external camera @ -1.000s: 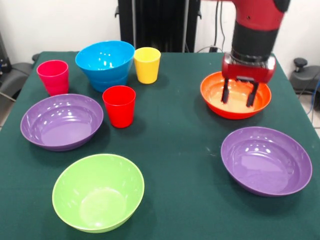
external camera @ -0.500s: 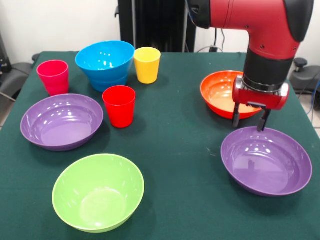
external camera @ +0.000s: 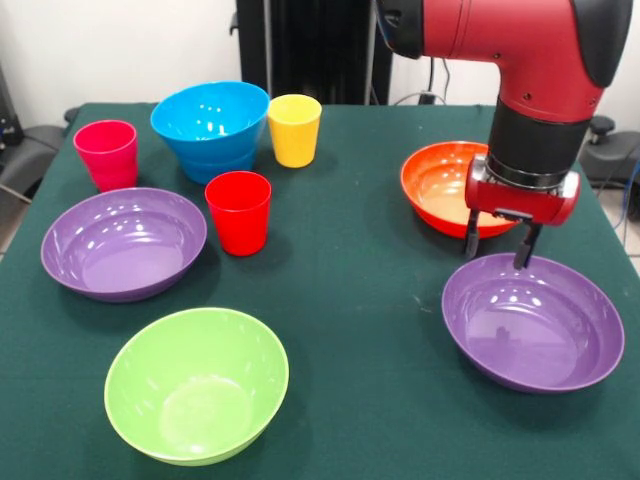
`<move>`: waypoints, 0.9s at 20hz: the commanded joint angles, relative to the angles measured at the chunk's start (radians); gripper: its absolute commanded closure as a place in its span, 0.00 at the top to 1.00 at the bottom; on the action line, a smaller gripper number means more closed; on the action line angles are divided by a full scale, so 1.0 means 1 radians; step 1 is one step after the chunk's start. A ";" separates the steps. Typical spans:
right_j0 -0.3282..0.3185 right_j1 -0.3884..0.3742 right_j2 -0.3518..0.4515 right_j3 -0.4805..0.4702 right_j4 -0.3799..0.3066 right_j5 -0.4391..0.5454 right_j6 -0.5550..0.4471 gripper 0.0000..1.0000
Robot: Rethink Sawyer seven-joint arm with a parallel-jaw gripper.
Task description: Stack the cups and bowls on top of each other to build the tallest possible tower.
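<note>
Since the earliest frame the pincer (external camera: 497, 246) has swung from inside the orange bowl (external camera: 440, 185) to the far rim of the right purple bowl (external camera: 532, 322), fingers spread and holding nothing; whether a tip touches the rim is hard to say. Nothing is stacked, except perhaps the blue bowls (external camera: 210, 127); the cups and other bowls sit apart on the bench (external camera: 360, 290).
</note>
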 commanded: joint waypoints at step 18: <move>-0.127 0.119 0.135 -0.080 -0.063 -0.044 0.005 1.00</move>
